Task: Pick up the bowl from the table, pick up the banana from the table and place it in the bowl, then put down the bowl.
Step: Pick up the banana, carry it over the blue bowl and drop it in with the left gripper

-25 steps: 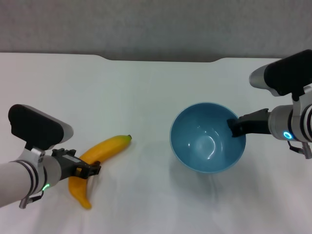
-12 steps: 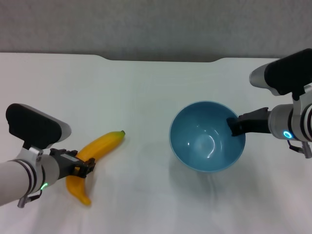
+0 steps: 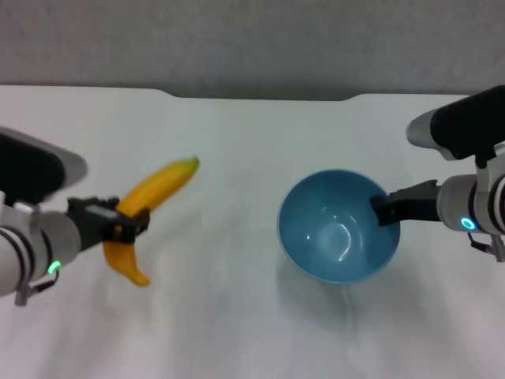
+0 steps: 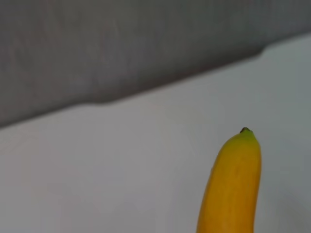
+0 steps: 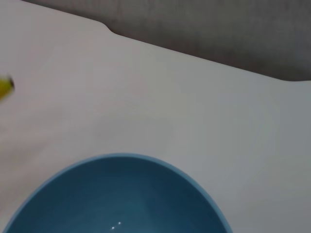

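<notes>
My left gripper (image 3: pixel 126 225) is shut on the yellow banana (image 3: pixel 150 197) near its middle and holds it above the table at the left, stem tip pointing up and to the right. The banana also shows in the left wrist view (image 4: pixel 233 184). My right gripper (image 3: pixel 384 209) is shut on the right rim of the light-blue bowl (image 3: pixel 335 229), held a little above the white table (image 3: pixel 237 142); a shadow lies under it. The bowl fills the lower part of the right wrist view (image 5: pixel 116 199). A sliver of the banana shows there (image 5: pixel 5 86).
The table's far edge has a shallow notch (image 3: pixel 260 96) against a grey wall. Bare white tabletop lies between the banana and the bowl and in front of both.
My left gripper has lifted the banana off the table, up and slightly left. The bowl in my right gripper has stayed almost where it was.
</notes>
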You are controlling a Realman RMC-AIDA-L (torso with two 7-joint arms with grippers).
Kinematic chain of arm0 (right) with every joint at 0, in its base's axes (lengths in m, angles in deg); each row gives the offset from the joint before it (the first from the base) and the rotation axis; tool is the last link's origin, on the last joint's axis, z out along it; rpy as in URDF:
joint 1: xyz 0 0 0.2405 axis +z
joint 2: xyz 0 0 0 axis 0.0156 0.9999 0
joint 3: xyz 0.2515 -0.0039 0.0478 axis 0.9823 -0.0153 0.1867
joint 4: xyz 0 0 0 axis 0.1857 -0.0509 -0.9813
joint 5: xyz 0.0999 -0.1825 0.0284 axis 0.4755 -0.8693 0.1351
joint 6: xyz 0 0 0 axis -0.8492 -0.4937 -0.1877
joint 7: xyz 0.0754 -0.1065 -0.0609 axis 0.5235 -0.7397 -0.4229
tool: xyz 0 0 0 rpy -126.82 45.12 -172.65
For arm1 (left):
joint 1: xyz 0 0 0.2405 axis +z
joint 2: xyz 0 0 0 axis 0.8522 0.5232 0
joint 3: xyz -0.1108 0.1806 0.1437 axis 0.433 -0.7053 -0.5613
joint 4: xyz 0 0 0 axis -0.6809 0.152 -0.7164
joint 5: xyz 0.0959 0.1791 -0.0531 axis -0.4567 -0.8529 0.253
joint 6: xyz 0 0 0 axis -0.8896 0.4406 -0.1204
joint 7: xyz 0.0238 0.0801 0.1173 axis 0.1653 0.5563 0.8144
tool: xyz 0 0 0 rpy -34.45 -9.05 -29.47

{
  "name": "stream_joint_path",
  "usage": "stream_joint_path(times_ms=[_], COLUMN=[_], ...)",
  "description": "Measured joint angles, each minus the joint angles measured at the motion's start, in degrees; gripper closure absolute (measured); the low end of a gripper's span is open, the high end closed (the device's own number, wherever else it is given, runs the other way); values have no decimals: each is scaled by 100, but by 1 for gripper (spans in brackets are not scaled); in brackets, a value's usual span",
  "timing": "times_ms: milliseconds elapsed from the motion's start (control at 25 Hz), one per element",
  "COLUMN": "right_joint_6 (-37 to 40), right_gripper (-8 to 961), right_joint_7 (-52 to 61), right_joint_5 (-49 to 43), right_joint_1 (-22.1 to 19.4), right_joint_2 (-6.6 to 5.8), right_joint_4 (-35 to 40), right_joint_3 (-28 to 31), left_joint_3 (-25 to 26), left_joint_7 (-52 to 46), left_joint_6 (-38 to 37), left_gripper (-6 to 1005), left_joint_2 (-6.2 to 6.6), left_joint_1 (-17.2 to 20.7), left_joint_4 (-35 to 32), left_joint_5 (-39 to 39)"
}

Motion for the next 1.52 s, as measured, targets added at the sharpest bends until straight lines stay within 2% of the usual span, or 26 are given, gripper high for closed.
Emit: stream_joint_path(times_ms=[160,400,440,720,960,1520], right_joint_6=[13,232,339,606,742,828], right_gripper=[912,912,911,911,910,909], right_joint_7=[28,12,0,-267,-355,-383], right_joint_5=[191,689,956,1661,2120,2383], right_joint_1=[40,181,323,549,869,1140], right_joint_2=[2,2,3,5,11,20], right_joint_4=[150,432,651,948,1284,1428], right_joint_3=[0,-75,-130,-257,-399,-777], left_joint_3=[-13,-144,-181,-587,-727,-1002], left_joint_7=[16,164,223,342,358,568], left_joint_6=[23,39,18,-230,-445,-901], left_gripper=[445,424,420,396,374,324], left_joint_2=[2,2,-4,-15,-22,-23], left_joint_1=[246,117,71,-308,-338,-589], left_joint_4=[778,1178,1171,843,797,305], left_joint_5=[542,1530,1648,2090,2251,2522])
